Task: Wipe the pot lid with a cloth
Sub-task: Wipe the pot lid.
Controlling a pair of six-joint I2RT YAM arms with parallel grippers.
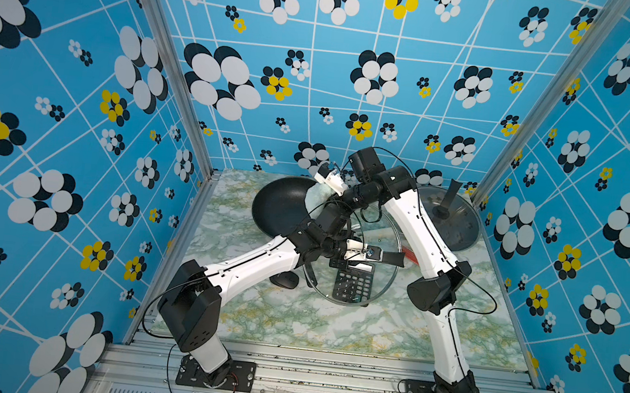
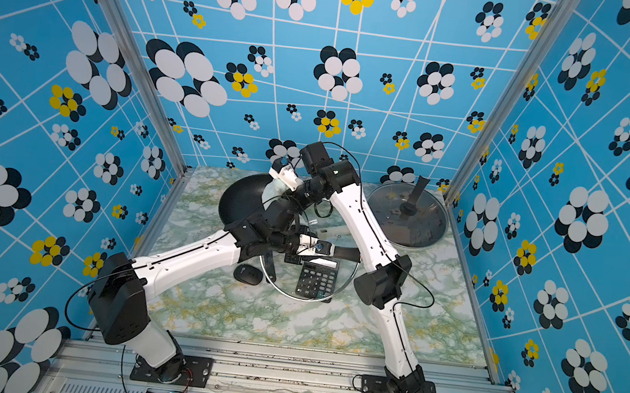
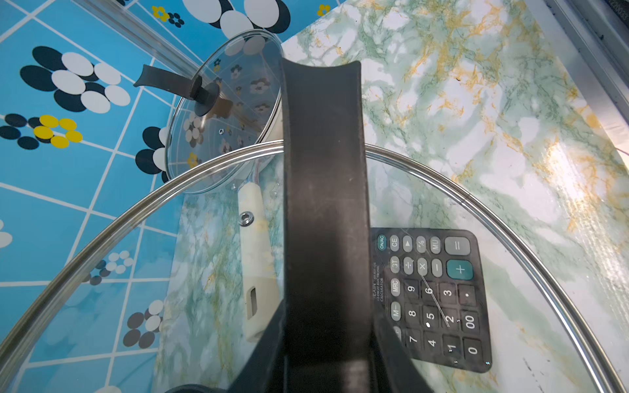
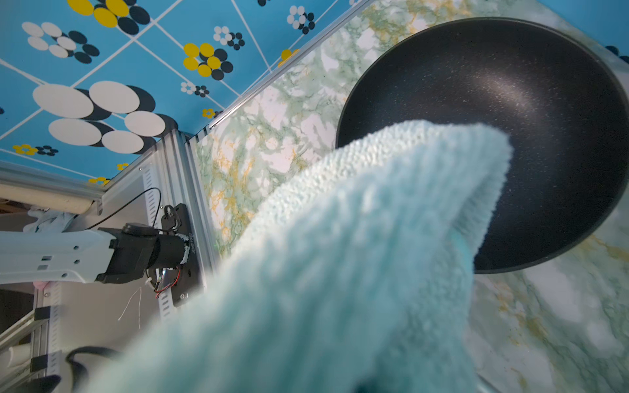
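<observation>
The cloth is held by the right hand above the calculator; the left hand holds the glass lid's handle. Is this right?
No: the right hand holds the cloth above the black pan instead; the right wrist view shows it. The rest is correct.

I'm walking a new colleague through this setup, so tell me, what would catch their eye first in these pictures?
At the centre, the left gripper clamps the black handle of a glass lid held over a black calculator. Reaching across behind it, the right gripper dangles a mint-green cloth above a black pan at the back left. A second glass lid sits in the back right corner, against loud blue flowered walls.
</observation>
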